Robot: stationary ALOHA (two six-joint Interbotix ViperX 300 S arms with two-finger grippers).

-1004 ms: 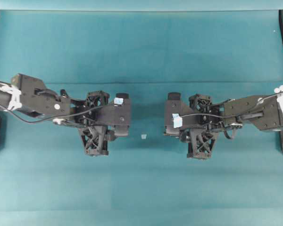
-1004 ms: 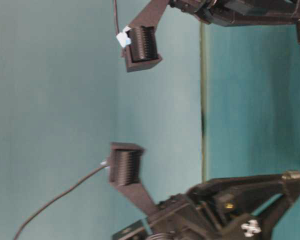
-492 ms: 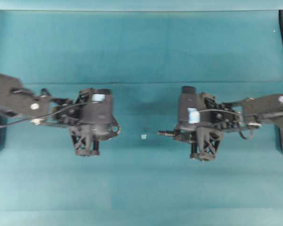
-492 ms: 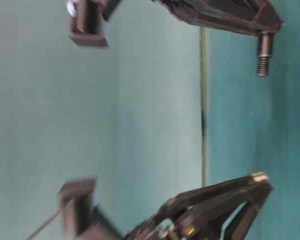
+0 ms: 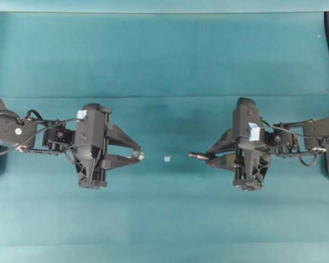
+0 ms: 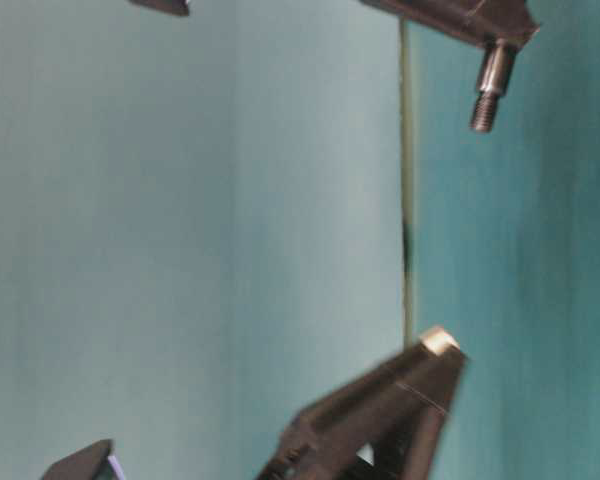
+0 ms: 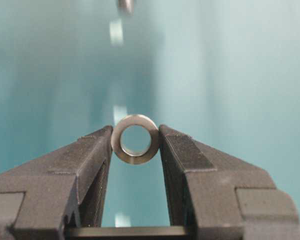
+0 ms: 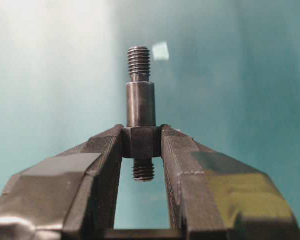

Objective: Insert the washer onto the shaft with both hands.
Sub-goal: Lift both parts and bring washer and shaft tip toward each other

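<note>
Left tool is pinched on the washer at centre-left of the overhead view; the shaft is clamped in the right tool at centre-right, its threaded end pointed toward the washer.

The overhead view looks straight down on the teal cloth-covered table, far enough to take in both arms. The table-level view sits close and appears turned on its side. Each wrist camera looks out along its own black triangular-jawed gripper, very near the tips. The left one faces the small grey metal ring, the right one the dark stepped, threaded pin; both also show overhead.
</note>
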